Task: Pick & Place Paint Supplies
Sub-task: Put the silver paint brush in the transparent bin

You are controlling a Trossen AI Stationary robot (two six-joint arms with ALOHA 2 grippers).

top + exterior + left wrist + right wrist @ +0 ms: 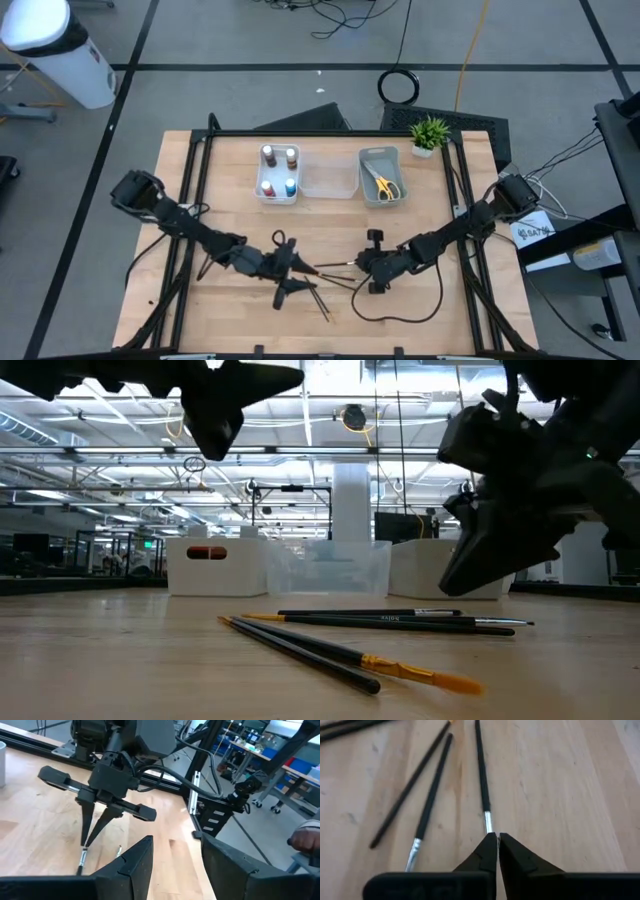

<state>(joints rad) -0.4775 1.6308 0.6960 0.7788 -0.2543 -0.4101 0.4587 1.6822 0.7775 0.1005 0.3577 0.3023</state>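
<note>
Several thin dark brushes (330,275) lie flat on the wooden table between my two grippers; they also show in the low view (390,620). My right gripper (497,839) points down at the metal-ferrule end of one brush (481,775), its fingers all but closed there. My left gripper (175,855) is open and empty, held above the table (292,262) just left of the brushes. Small paint bottles (278,170) stand in the white tray (262,190). Yellow-handled scissors (385,186) lie in the grey tray (364,165). My right gripper has its two fingertips (487,847) closed at the brush's bristle end, just past the silver ferrule (488,822). The fingers slant down from above, in line with the brush. The brush lies flat on the table. The fingertips hide the place of contact.
A clear tray (328,180) stands between the white and grey trays at the far side. A small potted plant (430,132) stands at the far right corner. A black cable (400,305) loops on the table near the right arm. Bare wood shows at the near left.
</note>
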